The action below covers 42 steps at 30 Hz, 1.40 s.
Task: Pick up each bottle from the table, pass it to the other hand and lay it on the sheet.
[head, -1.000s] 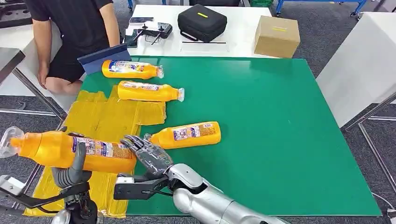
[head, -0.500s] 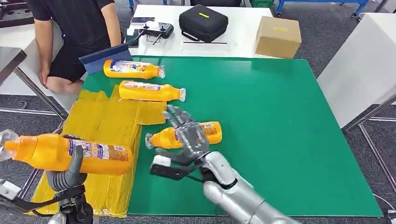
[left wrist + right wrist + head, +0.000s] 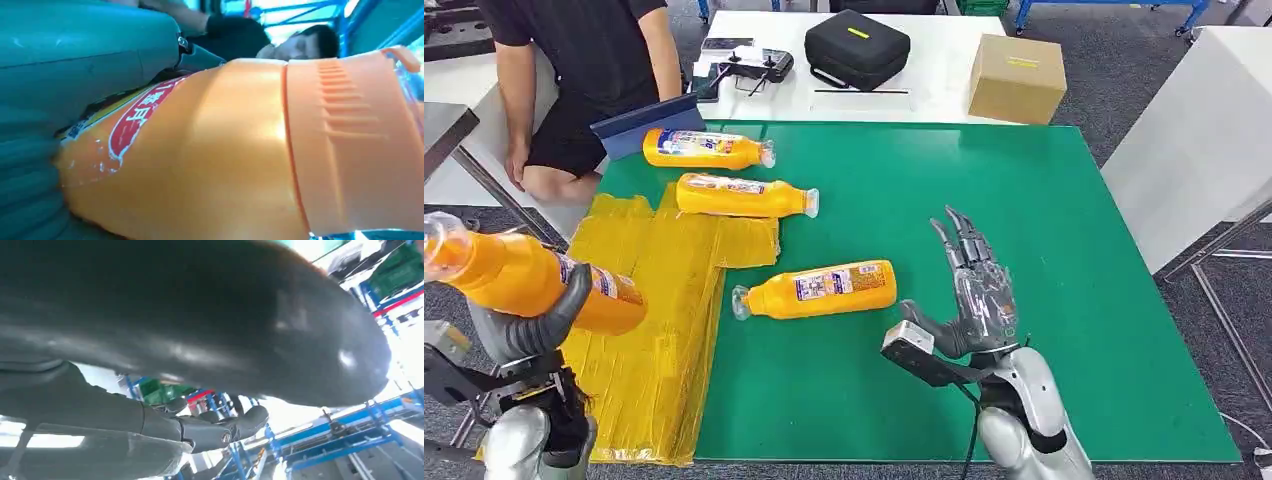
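One bottle [image 3: 524, 283] sits gripped in our left robot hand [image 3: 529, 330], now carried further left, off the yellow sheet [image 3: 664, 290]. Our right robot hand [image 3: 972, 290] has lifted away rightward, fingers spread, holding nothing, leaving another bottle [image 3: 819, 289] lying on the green surface [image 3: 1044, 250].

Left hand [image 3: 529, 325]: raised at the lower left on its silver arm, grey fingers wrapped around an orange plastic bottle [image 3: 519, 280], cap end outward. Right hand [image 3: 972, 290]: lifted upright on its silver arm, fingers extended and apart, holding nothing.
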Tool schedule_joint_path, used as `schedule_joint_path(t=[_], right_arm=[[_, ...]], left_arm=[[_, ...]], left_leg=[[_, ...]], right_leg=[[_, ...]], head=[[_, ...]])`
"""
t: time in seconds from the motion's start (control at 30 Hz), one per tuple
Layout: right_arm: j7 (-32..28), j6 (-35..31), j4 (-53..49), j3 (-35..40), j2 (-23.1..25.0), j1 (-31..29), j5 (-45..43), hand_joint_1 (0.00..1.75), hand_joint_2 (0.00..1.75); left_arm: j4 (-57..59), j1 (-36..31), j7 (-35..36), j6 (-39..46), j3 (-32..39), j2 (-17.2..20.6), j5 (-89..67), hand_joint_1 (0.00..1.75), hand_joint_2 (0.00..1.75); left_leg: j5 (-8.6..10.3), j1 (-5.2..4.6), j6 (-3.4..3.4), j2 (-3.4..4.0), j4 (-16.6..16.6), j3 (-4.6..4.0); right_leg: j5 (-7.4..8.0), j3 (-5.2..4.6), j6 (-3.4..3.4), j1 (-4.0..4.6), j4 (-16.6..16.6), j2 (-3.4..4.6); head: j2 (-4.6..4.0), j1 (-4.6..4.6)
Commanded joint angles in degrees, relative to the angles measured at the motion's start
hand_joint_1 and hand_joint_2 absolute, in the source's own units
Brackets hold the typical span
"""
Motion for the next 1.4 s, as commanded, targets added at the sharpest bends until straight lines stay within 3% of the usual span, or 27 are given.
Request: schedule_joint_path(t=[0.03, 0.2, 0.47, 0.57, 0.63, 0.67, 0.73, 0.8, 0.97, 1.4], right_arm=[[0.02, 1.09, -3.28, -4.63, 1.32, 1.22, 0.45, 0.00, 0.00], [0.02, 1.09, -3.28, -4.63, 1.32, 1.22, 0.45, 0.00, 0.00], [-0.60, 3.89, -4.73, -5.72, 1.37, 1.30, -0.38, 0.00, 0.00], [-2.01, 4.45, -2.88, -5.64, 0.95, 1.23, -1.50, 0.00, 0.00], [-2.64, 4.24, -1.67, -5.39, 1.02, 0.58, -1.72, 0.00, 0.00], [-3.41, 4.55, -0.80, -4.85, 0.90, -0.15, -2.14, 0.00, 0.00], [-3.55, 5.19, -0.43, -4.85, 1.23, -1.18, -2.25, 0.00, 0.00], [-3.65, 5.84, -0.73, -4.71, 0.42, -1.28, -2.39, 0.00, 0.00], [-4.94, 5.38, -0.09, -4.48, -3.45, -0.03, -5.13, 0.00, 0.00], [-4.78, 5.58, -0.81, -3.88, -3.53, 0.09, -5.08, 0.00, 0.00]], left_arm=[[5.41, -4.55, 0.22, 0.38, 1.75, 1.47, -0.72, 1.75, 1.75], [5.41, -4.55, 0.22, 0.38, 1.75, 1.47, -0.72, 1.75, 1.75], [19.35, -16.82, 7.31, 10.34, -2.60, 5.55, -34.79, 1.75, 1.75], [30.49, -21.70, 12.29, 12.06, -4.55, 5.90, -51.44, 1.75, 1.75], [38.30, -23.98, 13.93, 11.03, -4.50, 5.24, -54.63, 1.75, 1.75], [46.14, -25.96, 17.49, 9.99, -7.01, 6.57, -62.07, 1.75, 1.75], [59.88, -30.40, 16.53, 17.15, -8.33, 6.06, -67.33, 1.75, 1.75], [65.77, -33.51, 18.67, 20.67, -10.75, 5.98, -74.17, 1.75, 1.75], [62.94, -35.18, 20.98, 17.50, -11.87, 5.13, -79.56, 1.75, 1.75], [62.23, -34.70, 22.23, 16.90, -12.79, 5.15, -82.95, 1.75, 1.75]], left_leg=[[-0.07, 0.05, -0.25, 0.00, -0.01, 0.20], [-0.02, 0.03, -0.15, 0.01, 0.00, 0.08], [0.07, 0.04, -0.25, -0.35, 0.03, 0.12], [0.11, 0.01, -0.14, -0.22, -0.04, 0.12], [0.11, 0.04, -0.30, -0.25, -0.06, 0.26], [0.15, 0.01, -0.18, -0.24, -0.08, 0.23], [0.21, -0.02, -0.22, -0.26, -0.14, 0.34], [0.22, -0.03, -0.21, -0.24, -0.14, 0.34], [0.16, 0.02, -0.13, -0.11, 0.03, 0.06], [0.15, 0.02, -0.15, -0.01, 0.05, -0.02]], right_leg=[[-0.08, 0.23, -0.15, 0.04, -0.02, -0.08], [-0.04, 0.11, -0.09, 0.01, -0.03, -0.05], [-0.08, 0.21, -0.18, 0.03, 0.01, -0.39], [-0.01, 0.18, -0.11, 0.00, -0.04, -0.23], [-0.03, 0.33, -0.16, 0.03, -0.07, -0.28], [0.01, 0.29, -0.06, -0.01, -0.09, -0.26], [0.01, 0.41, -0.08, -0.04, -0.11, -0.29], [0.03, 0.41, -0.06, -0.06, -0.10, -0.26], [0.07, 0.18, 0.05, -0.01, -0.02, -0.13], [0.09, 0.06, 0.03, 0.00, -0.01, -0.04]], head=[[0.00, -0.02], [0.00, 0.00], [0.00, 0.00], [0.00, 0.00], [0.00, 0.00], [0.00, 0.00], [0.00, -0.02], [0.00, 0.02], [0.00, 0.00], [0.00, 0.00]])
